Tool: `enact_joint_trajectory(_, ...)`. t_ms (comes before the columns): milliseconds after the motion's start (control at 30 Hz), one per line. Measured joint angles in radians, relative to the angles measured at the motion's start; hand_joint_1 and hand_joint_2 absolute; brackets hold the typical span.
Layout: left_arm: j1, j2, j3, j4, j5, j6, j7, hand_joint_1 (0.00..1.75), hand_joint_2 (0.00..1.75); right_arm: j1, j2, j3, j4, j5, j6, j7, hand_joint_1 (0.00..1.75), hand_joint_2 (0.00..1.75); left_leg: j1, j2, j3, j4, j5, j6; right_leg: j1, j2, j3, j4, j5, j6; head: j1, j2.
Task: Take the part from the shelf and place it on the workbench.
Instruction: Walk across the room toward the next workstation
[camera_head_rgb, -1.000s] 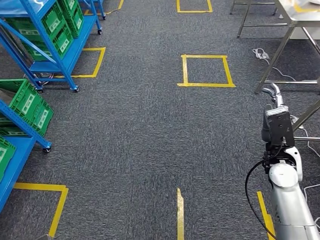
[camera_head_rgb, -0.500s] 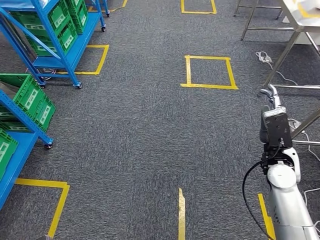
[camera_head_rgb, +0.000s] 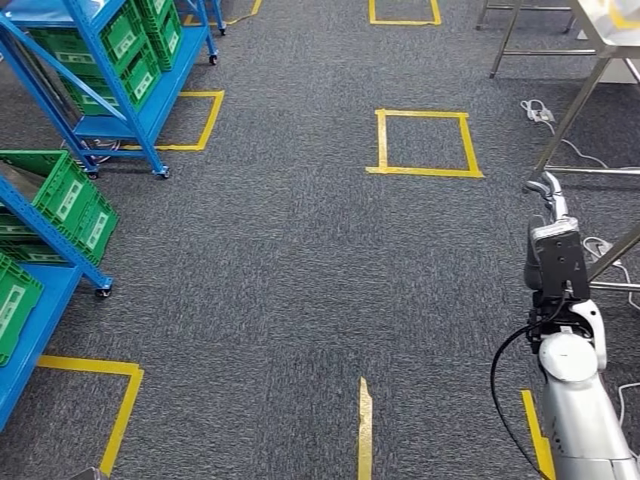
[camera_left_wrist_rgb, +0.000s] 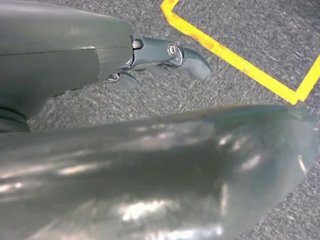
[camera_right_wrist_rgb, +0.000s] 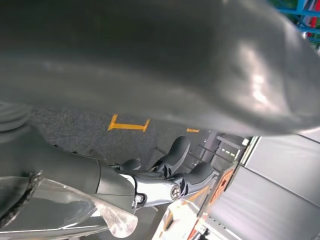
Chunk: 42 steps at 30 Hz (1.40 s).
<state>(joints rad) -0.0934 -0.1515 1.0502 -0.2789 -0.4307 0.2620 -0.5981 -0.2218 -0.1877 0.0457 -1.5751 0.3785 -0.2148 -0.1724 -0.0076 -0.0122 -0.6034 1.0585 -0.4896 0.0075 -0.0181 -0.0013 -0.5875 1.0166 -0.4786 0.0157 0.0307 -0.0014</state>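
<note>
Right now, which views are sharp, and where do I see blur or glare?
Head view: sharp, evenly lit, carpet texture clear. Left wrist view: a blurred, glossy grey surface with glare streaks up close; the fingers are sharper. Right wrist view: similar blurred surface with highlights.

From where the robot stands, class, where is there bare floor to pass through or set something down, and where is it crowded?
Bare carpet spreads across the middle, bordered by the blue shelves with green crates on the left and metal table legs on the right. The taped yellow square encloses free floor. Crowded: cables near the table legs, beyond the right robot hand.
</note>
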Motion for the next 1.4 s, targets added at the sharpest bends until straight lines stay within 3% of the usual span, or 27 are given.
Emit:
enact_joint_trajectory(100,0.0,-0.002,0.0,0.0,0.0,-0.002,0.0,0.0,0.0,-0.002,0.0,0.0,-0.002,0.001,0.0,-0.001,0.0,0.0,0.005,0.003,-0.081,0.177,-0.086,-0.013,0.001,-0.004,0.004,-0.001,-0.003,-0.012,-0.003,0.0)
enact_joint_trajectory(133,0.001,-0.002,0.0,0.0,-0.001,-0.002,0.0,0.0,0.0,-0.002,0.0,0.0,-0.002,0.001,0.0,-0.001,0.0,0.0,0.006,0.003,-0.107,0.23,-0.101,-0.014,0.002,-0.004,0.005,-0.001,-0.004,-0.013,-0.003,0.0)
enact_joint_trajectory(167,0.001,-0.002,0.0,0.0,-0.001,-0.003,0.0,0.0,0.0,-0.002,0.0,0.0,-0.002,0.002,0.0,-0.001,0.0,0.0,0.006,0.003,-0.119,0.251,-0.098,-0.013,0.003,-0.004,0.006,-0.001,-0.005,-0.014,-0.003,0.0)
enact_joint_trajectory(200,0.002,-0.002,0.0,0.0,-0.001,-0.003,0.0,0.0,0.0,-0.002,0.0,0.0,-0.002,0.002,0.0,-0.001,0.0,0.0,0.006,0.003,-0.114,0.235,-0.075,-0.011,0.004,-0.004,0.009,-0.001,-0.006,-0.014,-0.003,0.0)
enact_joint_trajectory(267,0.002,-0.002,0.0,0.0,-0.001,-0.003,0.0,0.0,0.0,-0.002,0.0,0.0,-0.002,0.002,0.0,-0.001,0.0,0.0,0.004,0.004,-0.06,0.111,0.0,-0.002,0.004,-0.003,0.016,-0.001,-0.011,-0.012,-0.003,0.0)
enact_joint_trajectory(333,0.0,-0.001,0.0,0.0,-0.002,-0.003,-0.001,0.0,0.0,-0.002,0.0,0.0,-0.002,0.002,0.0,-0.001,0.0,0.0,-0.001,0.007,-0.011,0.002,0.038,0.009,0.007,-0.003,0.017,0.0,-0.015,-0.006,-0.003,0.0)
enact_joint_trajectory(433,0.0,-0.001,0.0,0.0,-0.003,-0.003,-0.001,0.0,0.0,-0.001,0.0,0.0,-0.003,0.002,0.001,-0.001,0.0,0.0,-0.006,0.008,0.002,-0.033,0.032,0.019,0.007,-0.005,0.013,-0.003,-0.016,0.01,-0.002,0.0)
enact_joint_trajectory(500,0.001,-0.001,0.0,0.0,-0.003,-0.003,-0.001,0.0,0.0,-0.002,0.0,-0.001,-0.004,0.002,0.001,-0.001,0.0,0.0,-0.002,0.007,0.011,-0.046,0.036,0.029,0.005,-0.004,0.003,0.017,-0.031,0.02,-0.001,0.0)
enact_joint_trajectory(567,-0.001,0.0,0.0,0.0,-0.003,-0.003,-0.002,0.0,0.0,-0.003,0.0,-0.004,-0.004,0.002,0.001,-0.002,0.0,0.0,0.001,0.007,0.019,-0.054,0.037,0.037,0.005,-0.001,-0.046,0.111,-0.075,0.027,0.001,0.0)
enact_joint_trajectory(633,-0.002,0.0,0.0,0.0,-0.003,-0.003,-0.002,0.0,0.0,-0.001,0.0,-0.005,-0.004,0.002,0.001,-0.002,0.0,0.0,0.0,0.007,0.021,-0.053,0.034,0.041,0.004,0.0,-0.119,0.238,-0.118,0.033,0.002,0.0)
enact_joint_trajectory(667,-0.001,-0.001,0.0,0.0,-0.003,-0.003,-0.002,0.0,0.0,0.001,0.0,-0.005,-0.004,0.002,0.001,-0.002,0.0,0.0,0.0,0.007,0.022,-0.053,0.032,0.042,0.004,0.0,-0.143,0.27,-0.119,0.035,0.001,0.0)
enact_joint_trajectory(700,-0.001,-0.002,0.0,0.0,-0.003,-0.003,-0.002,0.0,0.0,0.002,0.0,-0.005,-0.004,0.002,0.001,-0.002,0.0,0.0,0.0,0.006,0.024,-0.052,0.029,0.041,0.003,-0.001,-0.147,0.264,-0.1,0.037,0.002,0.0)
enact_joint_trajectory(767,-0.001,-0.002,0.0,0.0,-0.003,-0.003,-0.002,0.0,0.0,0.001,0.0,-0.005,-0.004,0.002,0.001,-0.002,0.0,0.0,0.002,0.005,0.031,-0.048,0.021,0.035,0.0,-0.001,-0.099,0.148,-0.026,0.039,0.002,0.0)
enact_joint_trajectory(833,-0.002,-0.002,0.0,0.0,-0.003,-0.003,-0.002,0.0,0.0,-0.001,0.0,-0.005,-0.003,0.003,0.001,-0.002,0.0,0.0,0.0,0.002,0.032,-0.039,0.011,0.024,-0.001,0.001,-0.038,0.035,0.014,0.035,0.002,0.0)
enact_joint_trajectory(867,-0.003,-0.001,0.0,0.0,-0.003,-0.003,-0.002,0.0,0.0,-0.001,0.0,-0.006,-0.003,0.003,0.001,-0.003,0.0,0.0,-0.002,0.001,0.031,-0.036,0.008,0.02,0.0,0.002,-0.024,0.011,0.014,0.03,0.002,0.0)
enact_joint_trajectory(1000,-0.003,-0.001,0.0,0.0,-0.004,-0.004,-0.001,0.0,0.0,0.0,0.0,-0.006,-0.004,0.004,0.002,-0.003,0.0,0.0,0.0,0.002,0.026,-0.016,-0.01,0.005,0.001,0.003,-0.015,0.005,0.006,0.002,0.0,0.0)
enact_joint_trajectory(1067,-0.003,-0.002,0.0,0.0,-0.005,-0.006,-0.001,0.0,0.0,-0.002,0.0,-0.005,-0.006,0.005,0.002,-0.004,0.0,0.0,0.003,0.004,-0.015,0.074,-0.057,-0.005,0.0,0.0,-0.007,0.003,0.001,-0.01,-0.001,0.0)
enact_joint_trajectory(1133,-0.002,-0.004,0.0,0.0,-0.007,-0.006,-0.001,0.0,0.0,-0.002,0.0,-0.005,-0.006,0.005,0.002,-0.004,0.0,0.0,0.005,0.005,-0.084,0.207,-0.108,-0.01,0.001,-0.002,-0.001,0.003,-0.005,-0.016,-0.002,0.0)
enact_joint_trajectory(1167,-0.001,-0.004,0.0,0.0,-0.007,-0.006,-0.001,0.0,0.0,-0.002,0.0,-0.005,-0.006,0.005,0.002,-0.004,0.0,0.0,0.006,0.005,-0.109,0.248,-0.113,-0.011,0.002,-0.002,0.002,0.004,-0.008,-0.017,-0.002,0.0)
enact_joint_trajectory(1200,0.0,-0.004,0.0,0.0,-0.007,-0.006,-0.001,0.0,0.0,-0.001,0.0,-0.005,-0.006,0.006,0.002,-0.004,0.0,0.0,0.006,0.005,-0.118,0.255,-0.099,-0.01,0.002,-0.001,0.007,0.004,-0.011,-0.017,-0.002,0.0)
enact_joint_trajectory(1233,0.001,-0.004,0.0,0.0,-0.007,-0.006,-0.001,0.0,0.0,-0.001,0.0,-0.005,-0.006,0.006,0.002,-0.004,0.0,0.0,0.006,0.005,-0.109,0.223,-0.065,-0.007,0.002,-0.001,0.013,0.004,-0.015,-0.015,-0.002,0.0)
enact_joint_trajectory(1300,0.001,-0.004,0.0,0.0,-0.008,-0.006,-0.001,0.0,0.0,-0.001,0.0,-0.005,-0.006,0.006,0.002,-0.004,0.0,0.0,0.004,0.005,-0.058,0.098,0.014,0.001,0.003,0.0,0.027,0.003,-0.024,-0.011,-0.002,0.0)
enact_joint_trajectory(1333,0.001,-0.004,0.0,0.0,-0.008,-0.006,-0.001,0.0,0.0,-0.002,0.0,-0.005,-0.006,0.006,0.002,-0.004,0.0,0.0,0.003,0.006,-0.032,0.04,0.035,0.005,0.004,0.001,0.031,0.004,-0.029,-0.007,-0.002,0.0)
enact_joint_trajectory(1400,-0.001,-0.003,0.0,0.0,-0.009,-0.005,0.0,0.0,0.0,-0.001,0.0,-0.005,-0.006,0.007,0.002,-0.004,0.0,0.0,-0.002,0.007,-0.01,-0.01,0.035,0.011,0.006,0.0,0.031,0.003,-0.033,0.003,-0.001,0.0)
